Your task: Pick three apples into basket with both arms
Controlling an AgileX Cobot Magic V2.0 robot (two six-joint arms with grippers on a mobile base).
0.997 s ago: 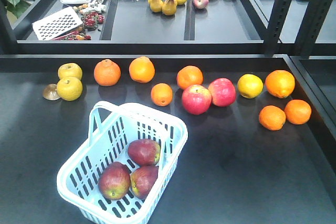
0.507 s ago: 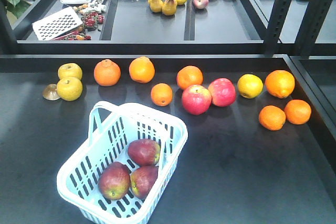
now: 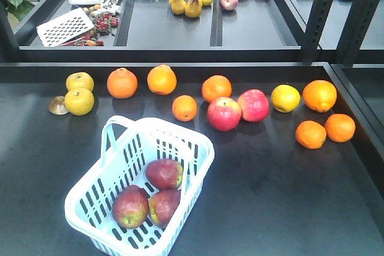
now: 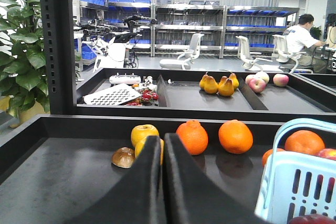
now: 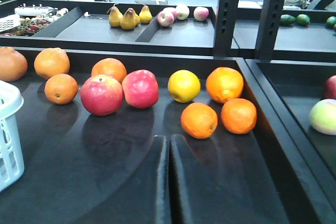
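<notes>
All three apples (image 3: 153,195) lie together in the basket (image 3: 90,185), which sits near the front left edge of the desk (image 3: 270,196) — the task looks done. The left pincer (image 4: 161,148) and right pincer (image 5: 168,145) are each closed with nothing between their tips, both low over the desk. The risk I see now: the left pincer is just beside the basket, so a careless retreat could clip its rim and shove it toward the front edge.

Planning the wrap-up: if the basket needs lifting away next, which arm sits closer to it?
Left, probably. Its shut tool has the basket right beside it; the right tool sees only a corner at frame edge.
</notes>
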